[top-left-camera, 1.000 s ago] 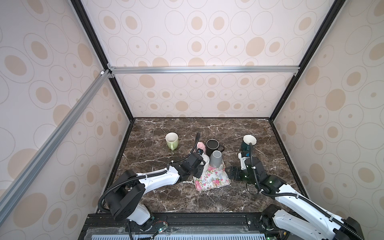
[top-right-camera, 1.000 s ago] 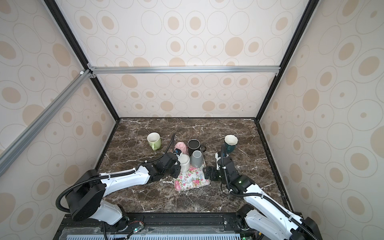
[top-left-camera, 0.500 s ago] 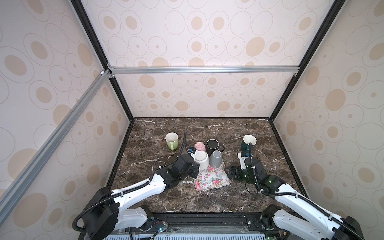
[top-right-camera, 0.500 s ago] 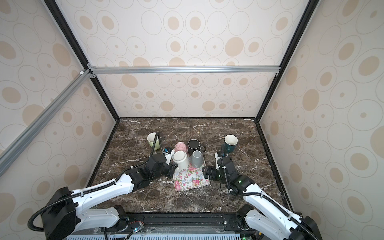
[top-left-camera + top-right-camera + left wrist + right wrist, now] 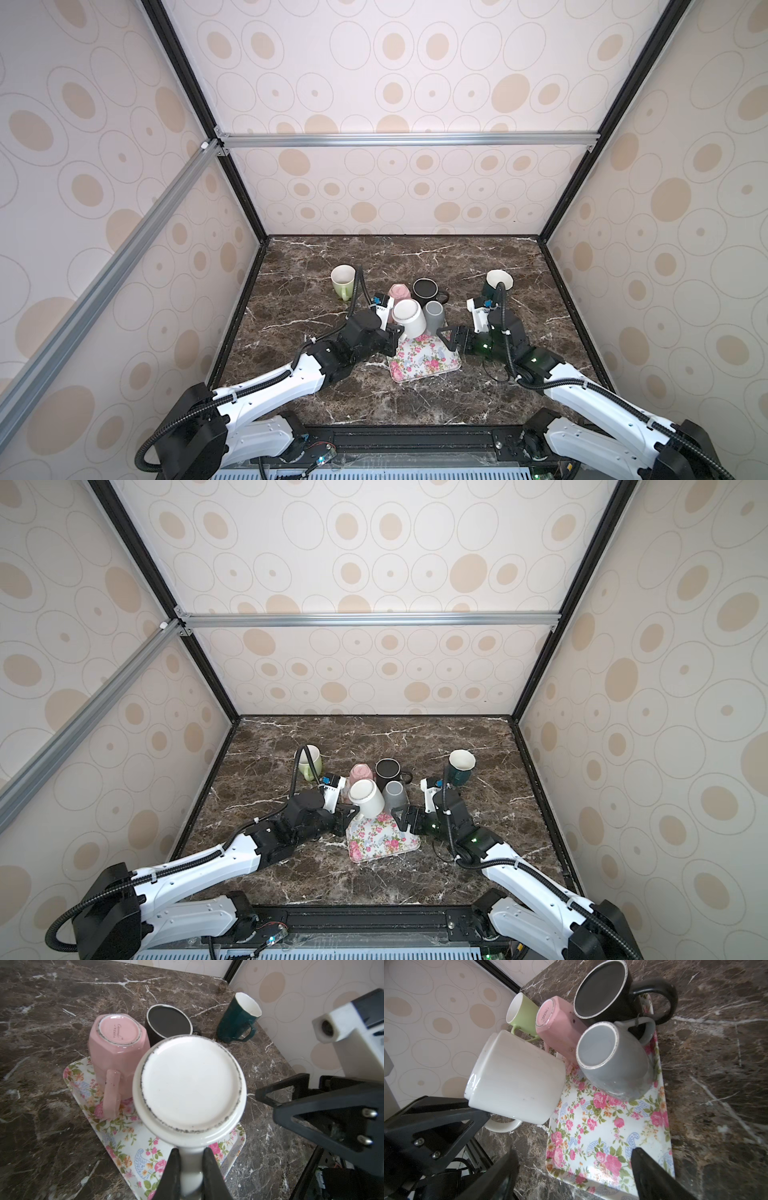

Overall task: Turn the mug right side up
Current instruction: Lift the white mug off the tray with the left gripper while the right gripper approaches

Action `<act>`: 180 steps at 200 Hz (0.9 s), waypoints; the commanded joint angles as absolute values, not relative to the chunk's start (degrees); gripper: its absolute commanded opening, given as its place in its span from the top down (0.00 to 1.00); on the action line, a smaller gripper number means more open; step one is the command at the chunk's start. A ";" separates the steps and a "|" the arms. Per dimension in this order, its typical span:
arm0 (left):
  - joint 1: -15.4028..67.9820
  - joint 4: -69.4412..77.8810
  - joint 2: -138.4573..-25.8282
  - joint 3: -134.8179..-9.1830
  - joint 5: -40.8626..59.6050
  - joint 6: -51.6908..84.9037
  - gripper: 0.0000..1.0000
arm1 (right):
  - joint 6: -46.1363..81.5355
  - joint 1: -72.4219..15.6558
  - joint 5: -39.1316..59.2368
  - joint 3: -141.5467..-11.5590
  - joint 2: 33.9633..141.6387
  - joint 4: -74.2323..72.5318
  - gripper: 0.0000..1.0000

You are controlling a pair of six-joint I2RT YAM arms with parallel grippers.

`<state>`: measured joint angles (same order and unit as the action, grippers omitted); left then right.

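Observation:
A white mug (image 5: 409,318) (image 5: 366,798) hangs tilted over the near-left part of the floral tray (image 5: 424,361) (image 5: 382,843). Its speckled base (image 5: 191,1084) faces up and towards my left wrist camera; its mouth points down towards the tray. My left gripper (image 5: 397,331) (image 5: 191,1153) is shut on the mug's handle. In the right wrist view the mug's side (image 5: 517,1078) shows with the handle underneath. My right gripper (image 5: 444,338) (image 5: 575,1151) stands open at the tray's right edge, holding nothing.
On the tray (image 5: 128,1142) a pink mug, a grey mug and a black mug stand upside down. A green mug (image 5: 343,280) and a teal mug (image 5: 496,282) stand upright on the marble behind.
My left gripper has lifted the white mug off the tray and tipped it. The right arm has moved a little inwards and up.

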<state>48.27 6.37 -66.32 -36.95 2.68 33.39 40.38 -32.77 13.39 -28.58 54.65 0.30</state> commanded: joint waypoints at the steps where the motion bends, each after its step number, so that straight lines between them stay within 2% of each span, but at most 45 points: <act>1: 48.34 17.31 -66.12 -39.07 4.27 35.47 1.00 | 42.70 -33.04 14.90 -27.11 54.69 -3.33 0.13; 83: 48.35 31.85 -71.83 -41.25 8.43 41.80 1.00 | 44.23 -33.05 14.65 -26.28 49.80 -5.40 0.15; 180: 48.39 42.04 -75.97 -43.52 11.62 47.29 1.00 | 48.61 -33.05 18.12 -22.98 48.65 -17.18 0.20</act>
